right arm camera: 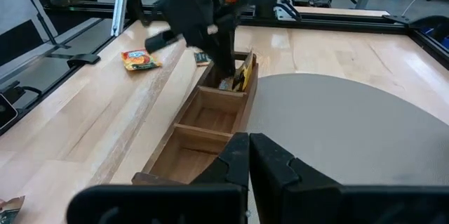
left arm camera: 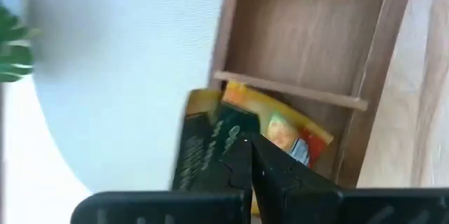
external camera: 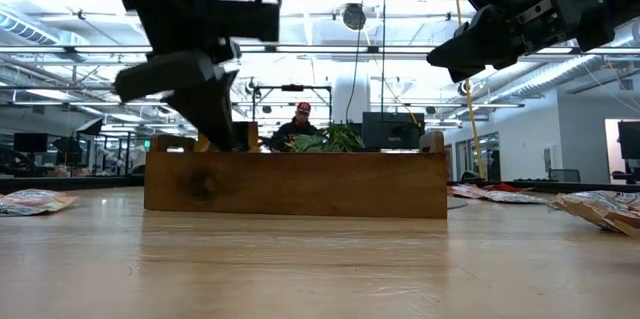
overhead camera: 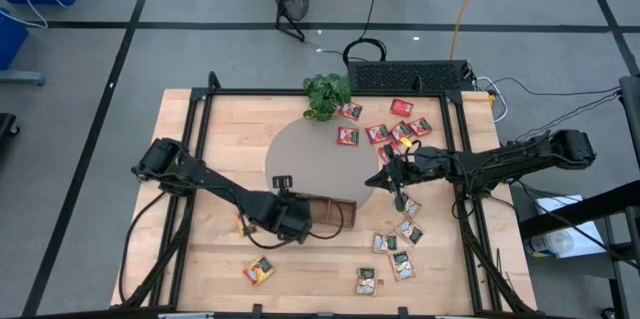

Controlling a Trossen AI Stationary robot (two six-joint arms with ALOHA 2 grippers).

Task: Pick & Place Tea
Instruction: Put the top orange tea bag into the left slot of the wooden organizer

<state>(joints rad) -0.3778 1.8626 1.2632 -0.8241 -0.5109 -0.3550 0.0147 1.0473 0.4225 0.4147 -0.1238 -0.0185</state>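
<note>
**Left wrist view: packet going into the tray**

Left gripper (left arm camera: 249,164) is clenched on an orange-yellow tea packet (left arm camera: 277,127) at the wooden tray's (overhead camera: 335,204) end compartment. I'd lower it fully inside before releasing. Right gripper (overhead camera: 398,181), clenched empty, hovers near scattered packets (overhead camera: 402,243) on the wooden table (overhead camera: 215,139); a person sits beyond.

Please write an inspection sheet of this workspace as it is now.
Surface: wooden table with a round grey mat.
Job's things: orange-yellow tea packet at the end compartment of the wooden tray; red packets and beige packets loose on the table.
Clutter: potted plant.
Grippers: left gripper shut on the packet over the tray; right gripper shut, holding nothing, above the mat's edge.
Cables: black cables on the floor behind the table.
Surroundings: a person seated beyond the table.
</note>
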